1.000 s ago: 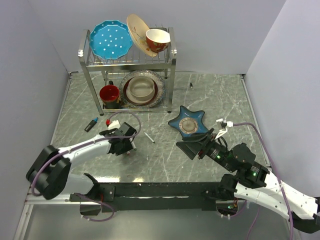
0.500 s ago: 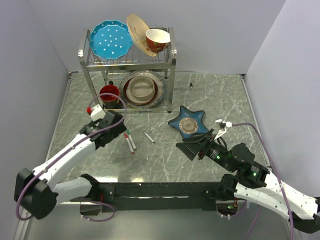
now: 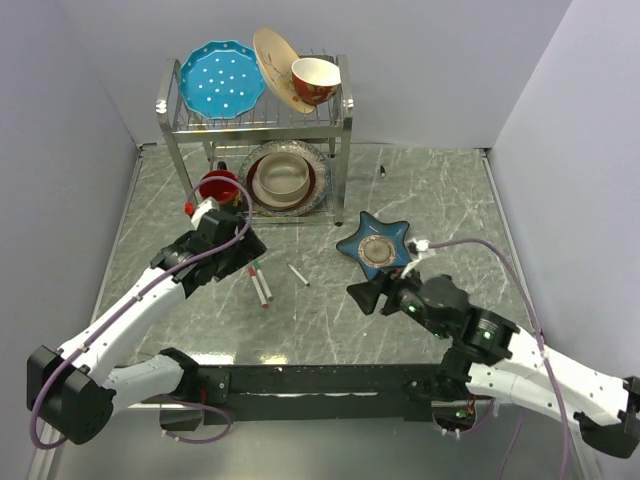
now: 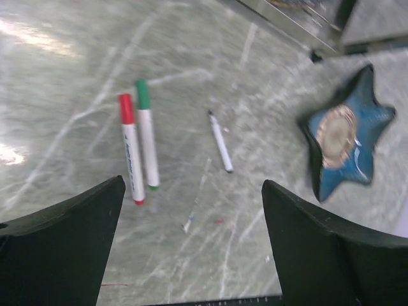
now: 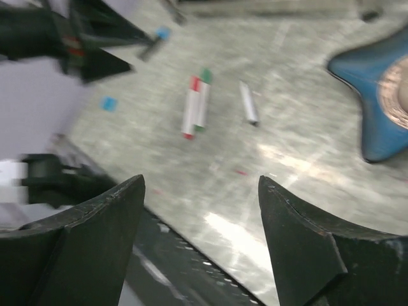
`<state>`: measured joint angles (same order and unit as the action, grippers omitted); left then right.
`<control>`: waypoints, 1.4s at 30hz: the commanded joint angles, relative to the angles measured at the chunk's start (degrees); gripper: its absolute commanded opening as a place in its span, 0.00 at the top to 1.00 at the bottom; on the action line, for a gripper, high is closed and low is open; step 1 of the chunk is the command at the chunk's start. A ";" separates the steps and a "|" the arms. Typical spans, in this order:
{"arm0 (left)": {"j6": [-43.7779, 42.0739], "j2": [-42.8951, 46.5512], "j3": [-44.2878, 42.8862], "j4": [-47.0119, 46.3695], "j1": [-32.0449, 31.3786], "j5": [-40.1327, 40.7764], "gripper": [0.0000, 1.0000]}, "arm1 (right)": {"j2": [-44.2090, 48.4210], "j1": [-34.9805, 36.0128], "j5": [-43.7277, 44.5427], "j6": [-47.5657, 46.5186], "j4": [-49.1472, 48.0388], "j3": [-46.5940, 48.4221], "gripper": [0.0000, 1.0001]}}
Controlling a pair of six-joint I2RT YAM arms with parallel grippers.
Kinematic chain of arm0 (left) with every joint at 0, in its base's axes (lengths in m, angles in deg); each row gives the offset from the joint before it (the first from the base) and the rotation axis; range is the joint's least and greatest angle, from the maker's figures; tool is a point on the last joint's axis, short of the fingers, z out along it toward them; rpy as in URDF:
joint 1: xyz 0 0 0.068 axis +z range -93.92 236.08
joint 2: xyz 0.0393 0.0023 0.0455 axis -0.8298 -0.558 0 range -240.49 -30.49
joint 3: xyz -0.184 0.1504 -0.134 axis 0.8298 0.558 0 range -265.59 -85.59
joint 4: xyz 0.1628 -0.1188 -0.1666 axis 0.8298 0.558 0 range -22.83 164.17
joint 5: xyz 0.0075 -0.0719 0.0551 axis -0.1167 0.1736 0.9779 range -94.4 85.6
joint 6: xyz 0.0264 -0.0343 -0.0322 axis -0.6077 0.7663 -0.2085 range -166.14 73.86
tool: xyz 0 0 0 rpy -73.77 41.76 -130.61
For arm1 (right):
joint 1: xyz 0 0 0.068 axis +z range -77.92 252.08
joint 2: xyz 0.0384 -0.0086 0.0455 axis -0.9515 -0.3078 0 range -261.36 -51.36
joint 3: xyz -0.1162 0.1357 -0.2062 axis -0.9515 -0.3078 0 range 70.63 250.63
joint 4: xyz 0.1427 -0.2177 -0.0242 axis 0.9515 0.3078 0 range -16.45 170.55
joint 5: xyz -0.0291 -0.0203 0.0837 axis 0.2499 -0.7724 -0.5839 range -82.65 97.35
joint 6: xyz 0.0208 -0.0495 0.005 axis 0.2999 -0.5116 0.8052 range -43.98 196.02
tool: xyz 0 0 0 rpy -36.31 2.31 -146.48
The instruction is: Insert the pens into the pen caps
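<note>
Two white pens, one red-capped (image 3: 264, 291) and one green-capped (image 3: 257, 279), lie side by side on the marble table; they also show in the left wrist view, red (image 4: 131, 150) and green (image 4: 146, 132). A thinner white pen with a dark tip (image 3: 298, 274) lies to their right, also in the left wrist view (image 4: 220, 141). The dark marker with a blue end (image 5: 155, 41) shows blurred in the right wrist view. My left gripper (image 3: 243, 252) hangs open and empty above and left of the pens. My right gripper (image 3: 365, 294) is open and empty, right of the pens.
A blue star-shaped dish (image 3: 378, 250) sits just behind my right gripper. A metal dish rack (image 3: 345, 150) with plates, bowls and a red mug (image 3: 219, 187) stands at the back. A small dark item (image 3: 383, 171) lies near the back wall.
My left gripper has lifted off the red and green pens and moved toward the dish rack, leaving them side by side. My right gripper has shifted a little to the left.
</note>
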<state>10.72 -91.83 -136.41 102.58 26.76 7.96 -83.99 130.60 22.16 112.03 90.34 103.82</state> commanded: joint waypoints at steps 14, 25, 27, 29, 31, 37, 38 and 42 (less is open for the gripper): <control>-13.70 18.53 2.66 -4.22 0.14 -4.36 0.04 | -45.57 -2.97 -2.15 -16.58 -3.00 26.48 0.34; -16.69 31.09 6.36 -2.99 0.14 -2.61 0.04 | -67.12 -6.40 -5.31 -18.69 0.34 41.33 0.51; -16.43 33.81 6.53 -2.64 0.14 -0.59 0.04 | -70.03 -6.40 -7.41 -18.78 0.69 42.65 0.52; -15.99 35.67 6.88 -2.55 0.05 0.38 0.04 | -72.83 -6.40 -7.78 -18.70 0.95 44.24 0.53; -15.99 38.57 7.14 -2.81 0.05 0.91 0.04 | -74.77 -6.40 -7.34 -18.96 1.83 46.08 0.55; -15.38 44.02 8.11 -3.34 0.05 2.93 0.03 | -80.84 -6.32 -7.34 -20.01 4.03 50.03 0.57; -15.64 44.38 8.37 -3.43 0.05 2.85 0.03 | -82.24 -6.31 -7.08 -20.10 4.56 50.65 0.57; -15.55 44.99 8.20 -3.16 0.05 3.20 0.03 | -84.71 -6.40 -6.19 -20.45 5.70 52.50 0.58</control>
<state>-4.12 -47.38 -128.37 100.86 26.76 9.71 -167.13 124.17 14.81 92.86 94.30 152.89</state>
